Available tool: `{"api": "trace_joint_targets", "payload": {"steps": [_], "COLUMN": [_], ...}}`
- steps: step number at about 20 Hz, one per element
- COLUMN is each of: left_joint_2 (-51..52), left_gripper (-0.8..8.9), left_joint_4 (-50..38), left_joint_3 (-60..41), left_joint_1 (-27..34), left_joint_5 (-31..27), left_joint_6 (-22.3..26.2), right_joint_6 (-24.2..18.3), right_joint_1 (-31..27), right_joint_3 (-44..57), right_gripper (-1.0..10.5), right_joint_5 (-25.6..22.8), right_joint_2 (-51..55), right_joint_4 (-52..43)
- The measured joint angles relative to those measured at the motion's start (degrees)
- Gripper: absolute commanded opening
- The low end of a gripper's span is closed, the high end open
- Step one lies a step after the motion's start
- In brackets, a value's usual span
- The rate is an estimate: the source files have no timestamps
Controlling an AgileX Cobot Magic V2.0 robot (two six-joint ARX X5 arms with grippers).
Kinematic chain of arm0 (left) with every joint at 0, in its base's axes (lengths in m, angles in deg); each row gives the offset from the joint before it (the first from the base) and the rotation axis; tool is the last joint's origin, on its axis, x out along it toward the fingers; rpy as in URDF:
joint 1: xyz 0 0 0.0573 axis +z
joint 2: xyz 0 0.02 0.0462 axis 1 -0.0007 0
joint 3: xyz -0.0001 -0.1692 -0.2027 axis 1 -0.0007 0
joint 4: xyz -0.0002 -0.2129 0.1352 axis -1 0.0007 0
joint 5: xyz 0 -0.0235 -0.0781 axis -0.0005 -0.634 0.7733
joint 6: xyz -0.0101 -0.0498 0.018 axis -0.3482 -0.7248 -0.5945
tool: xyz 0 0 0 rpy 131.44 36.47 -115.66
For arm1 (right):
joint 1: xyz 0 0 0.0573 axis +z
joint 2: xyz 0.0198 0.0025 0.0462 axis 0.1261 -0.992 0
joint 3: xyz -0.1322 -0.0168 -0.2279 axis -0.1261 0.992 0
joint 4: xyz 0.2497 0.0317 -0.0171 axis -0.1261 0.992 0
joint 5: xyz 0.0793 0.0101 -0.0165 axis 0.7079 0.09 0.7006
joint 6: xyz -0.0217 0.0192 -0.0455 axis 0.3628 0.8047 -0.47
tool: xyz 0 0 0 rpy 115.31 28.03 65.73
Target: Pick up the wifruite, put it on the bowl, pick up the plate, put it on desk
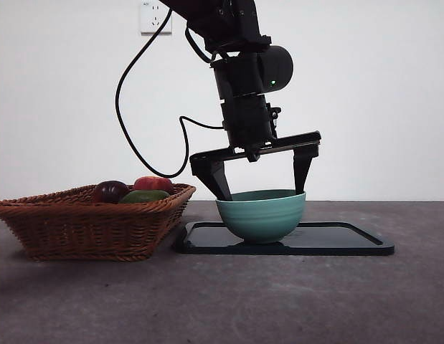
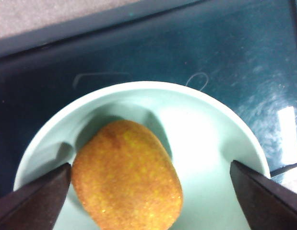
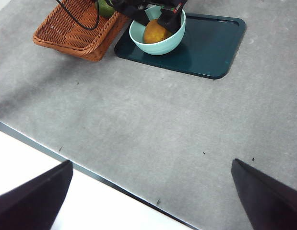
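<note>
The wifruite (image 2: 126, 175), an oval brownish-orange fruit, lies inside the mint-green bowl (image 2: 206, 124). In the front view the bowl (image 1: 261, 215) hides the fruit. My left gripper (image 2: 149, 166) is open, with its jaws spread wide and reaching down just inside the bowl's rim. One jaw is close beside the fruit. The bowl stands on the plate (image 1: 336, 240), a flat dark teal tray on the desk (image 1: 279, 301). My right gripper (image 3: 151, 163) hangs open high above the desk's near edge, holding nothing. From there it sees the bowl (image 3: 172, 40), the wifruite (image 3: 155, 32) and the plate (image 3: 210, 43).
A brown wicker basket (image 1: 85, 222) stands close against the plate's left end. It holds a dark purple fruit (image 1: 110, 190), a red one (image 1: 153, 183) and a green one (image 1: 144, 196). A black cable (image 1: 128, 136) loops down from the left arm above the basket.
</note>
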Motion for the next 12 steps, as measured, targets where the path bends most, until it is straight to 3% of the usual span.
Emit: {"api": "trace_joint_targets", "payload": {"steps": [3,12], "left_joint_2": [-0.4,-1.3], "left_gripper": [3.46,3.01], "left_joint_4": [-0.2,1.0], "left_joint_3": [0.0,0.0], "left_joint_1": [-0.2,-0.3], "left_joint_5": [0.0,0.0], "left_joint_6": [0.2,1.6], "right_joint_6": [0.0,0.0], "right_joint_1": [0.0,0.0], "right_joint_3": [0.0,0.0], "right_gripper": [5.6,5.6], "right_joint_5": [0.0,0.0], "right_joint_2": [0.0,0.0], "right_joint_4": [0.0,0.0]}}
